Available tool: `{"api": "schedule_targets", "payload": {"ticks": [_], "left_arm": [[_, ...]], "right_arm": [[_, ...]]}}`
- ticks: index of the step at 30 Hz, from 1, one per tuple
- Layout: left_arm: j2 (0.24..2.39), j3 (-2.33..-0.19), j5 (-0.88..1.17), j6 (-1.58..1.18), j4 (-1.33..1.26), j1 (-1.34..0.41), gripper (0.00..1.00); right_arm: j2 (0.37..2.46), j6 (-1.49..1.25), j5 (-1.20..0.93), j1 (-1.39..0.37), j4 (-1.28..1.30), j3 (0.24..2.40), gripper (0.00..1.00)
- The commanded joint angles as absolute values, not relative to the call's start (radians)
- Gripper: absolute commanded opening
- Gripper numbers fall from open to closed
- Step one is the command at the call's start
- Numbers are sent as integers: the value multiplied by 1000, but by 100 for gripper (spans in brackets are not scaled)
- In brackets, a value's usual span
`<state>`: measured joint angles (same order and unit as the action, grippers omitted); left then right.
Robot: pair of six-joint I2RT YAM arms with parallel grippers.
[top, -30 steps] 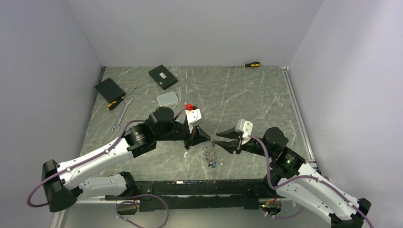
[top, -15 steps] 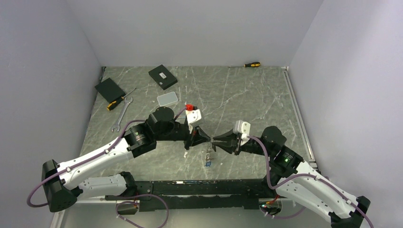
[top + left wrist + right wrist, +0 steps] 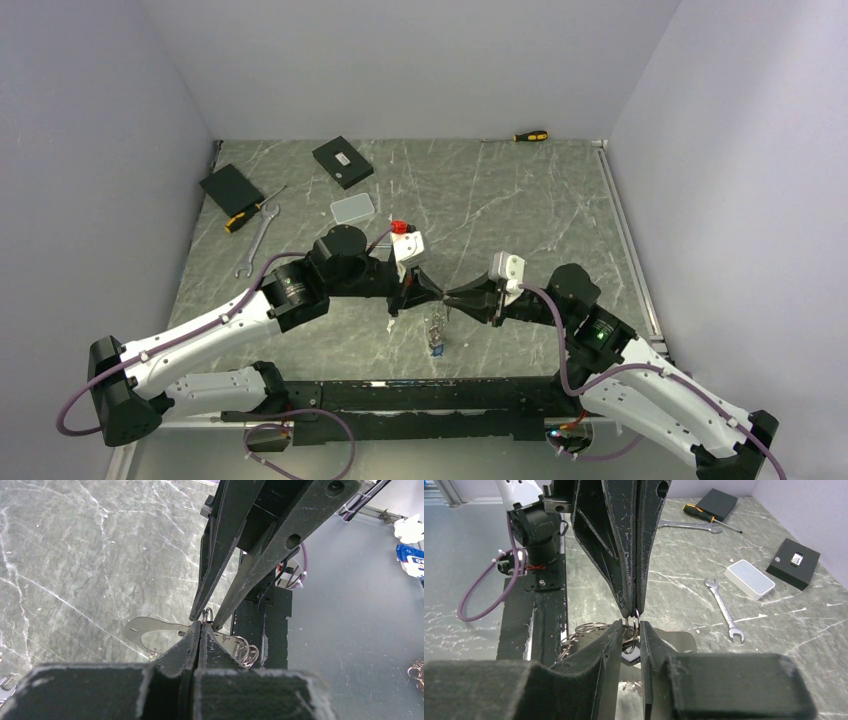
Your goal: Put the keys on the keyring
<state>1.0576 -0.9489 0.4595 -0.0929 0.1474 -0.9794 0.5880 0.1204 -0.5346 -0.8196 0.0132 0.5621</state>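
The two end effectors meet tip to tip above the near half of the desk (image 3: 520, 200), about midway between its left and right edges. The left end effector (image 3: 435, 293) reaches in from the left with its fingers pressed flat together. They are clamped on a small ring (image 3: 636, 621) that sticks out just past their tips. The right end effector (image 3: 452, 296) comes from the opposite side. Its fingers stand a narrow gap apart, one on each side of that same ring. Whether they press on it or only straddle it cannot be told.

The keys (image 3: 437, 338) hang in a bunch straight below the meeting tips, clear of the desk as far as the overhead view shows. A blue tag (image 3: 437, 349) is at the bottom of the bunch. In the right wrist view, thin wire loops of the keyring (image 3: 583, 629) show just left of and behind the right end effector's fingers, close under the clamped ring.

Toward the far left corner of the desk, well apart from the end effectors, lie a wrench (image 3: 255, 243), a screwdriver (image 3: 250, 212), a white box (image 3: 353, 208) and two black boxes (image 3: 342, 161).
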Motion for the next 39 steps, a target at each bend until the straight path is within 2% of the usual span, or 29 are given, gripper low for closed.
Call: {"api": "schedule_targets", "payload": {"ticks": [1,11,15,18,23,30,35,39], "left_arm": [[1049,-976,483,-69,89,-979,0],[1048,-973,488,-66,91,-979,0],[1042,-972,487,-65,91,-979,0],[1042,-973,488,-66,90,-979,0],[1037,-970,495,-69,86,-979,0],[1024,-962,500,-72,72,-979,0],[1022,-960,502,-72,70,-979,0],[1019,-959,505,-72,66,-979,0]], "right_arm": [[589,99,-571,-821,-46,615,23],[589,58,-536,-821,-87,610,23],[596,64,-538,-821,-69,617,21],[597,67,-542,-821,-67,616,14],[609,85,-539,-821,-38,622,13],[615,91,-516,-821,-19,628,19],[601,91,-479,-821,-23,619,18],[607,92,-471,-821,-5,625,25]]}}
